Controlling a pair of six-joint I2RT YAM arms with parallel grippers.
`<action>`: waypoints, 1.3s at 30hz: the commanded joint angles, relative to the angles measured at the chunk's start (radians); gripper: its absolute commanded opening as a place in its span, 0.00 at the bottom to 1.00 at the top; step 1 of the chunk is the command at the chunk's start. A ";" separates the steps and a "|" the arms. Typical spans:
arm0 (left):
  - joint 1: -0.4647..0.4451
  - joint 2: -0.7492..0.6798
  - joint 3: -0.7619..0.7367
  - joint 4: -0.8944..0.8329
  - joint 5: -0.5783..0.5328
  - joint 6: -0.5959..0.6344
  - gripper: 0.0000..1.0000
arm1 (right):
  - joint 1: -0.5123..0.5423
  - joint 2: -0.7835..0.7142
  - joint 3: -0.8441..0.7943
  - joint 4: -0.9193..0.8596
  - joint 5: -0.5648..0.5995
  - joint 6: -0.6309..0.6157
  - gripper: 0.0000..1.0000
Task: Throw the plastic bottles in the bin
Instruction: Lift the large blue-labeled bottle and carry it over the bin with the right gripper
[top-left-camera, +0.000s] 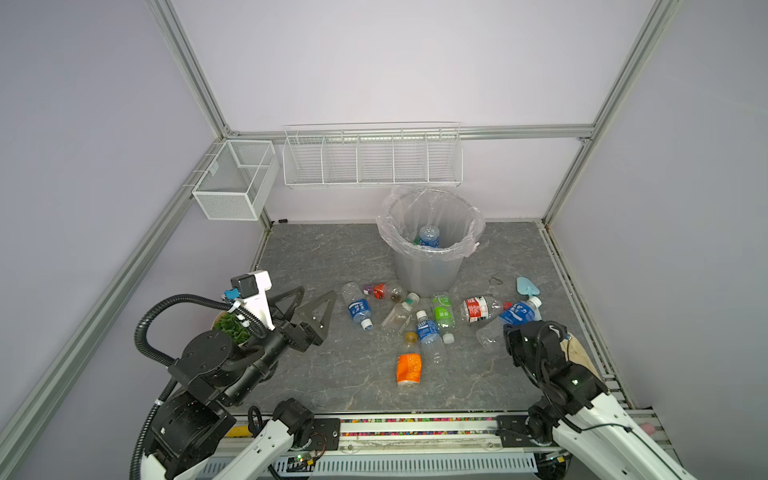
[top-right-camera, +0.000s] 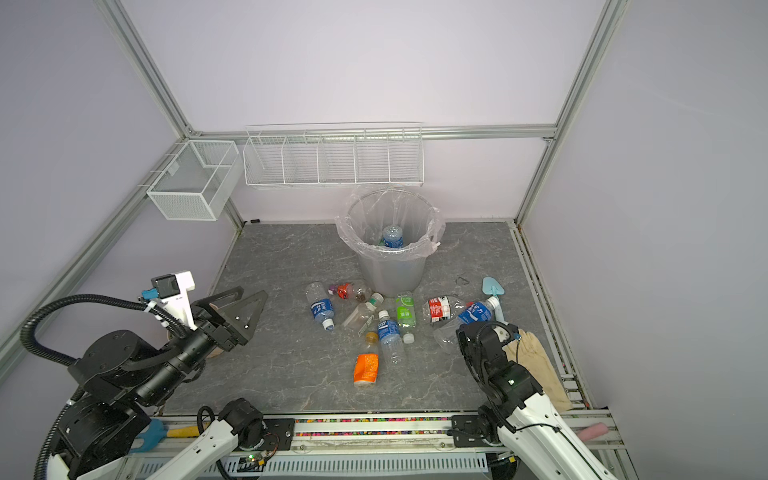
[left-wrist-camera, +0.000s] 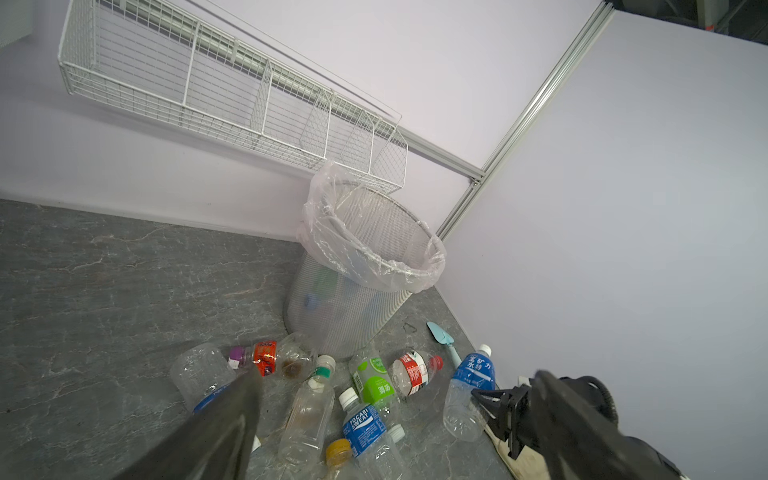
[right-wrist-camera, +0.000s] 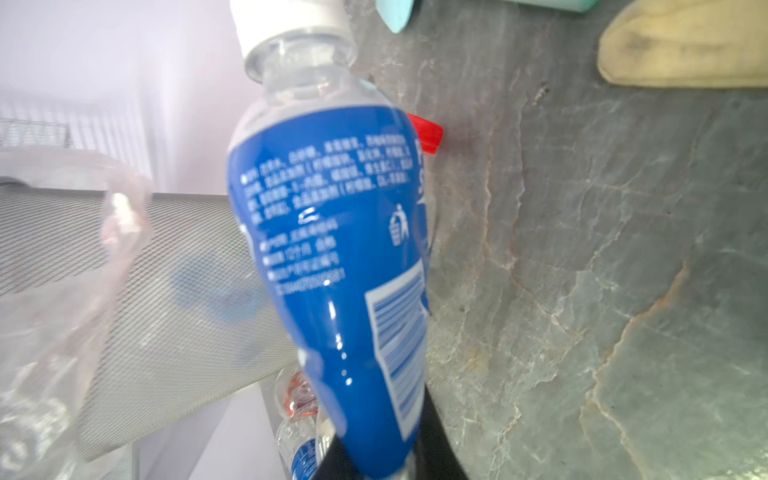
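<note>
The bin (top-left-camera: 428, 270) (top-right-camera: 390, 272) (left-wrist-camera: 345, 307) is a grey mesh bucket with a clear liner at the back, and a blue-labelled bottle (top-left-camera: 429, 237) lies inside it. Several plastic bottles lie in front of it: blue label (top-left-camera: 358, 309), green label (top-left-camera: 442, 311), Pocari (top-left-camera: 428, 332), orange (top-left-camera: 409, 365), red label (top-left-camera: 478, 309). My right gripper (top-left-camera: 509, 330) (right-wrist-camera: 374, 461) is shut on the clear lower body of a white-capped blue bottle (top-left-camera: 517, 313) (right-wrist-camera: 332, 232) at the right. On the left, my left gripper (top-left-camera: 318, 291) (top-right-camera: 253, 291) (left-wrist-camera: 397, 374) hangs open and empty.
A light-blue trowel (top-left-camera: 525, 286) and a beige glove (top-left-camera: 575, 349) lie by the right wall. A potted green plant (top-left-camera: 230, 326) sits under the left arm. White wire baskets (top-left-camera: 372, 160) (top-left-camera: 235, 178) hang on the back and left walls.
</note>
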 joint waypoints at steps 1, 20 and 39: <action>-0.004 -0.013 -0.041 -0.029 0.014 -0.019 1.00 | -0.001 -0.022 0.081 -0.050 0.025 -0.129 0.17; -0.004 -0.149 -0.334 -0.069 0.044 -0.150 0.99 | 0.334 0.539 1.090 -0.152 -0.067 -1.017 0.07; -0.005 -0.139 -0.306 -0.079 0.048 -0.147 0.99 | 0.707 0.972 1.866 -0.254 0.312 -1.524 0.08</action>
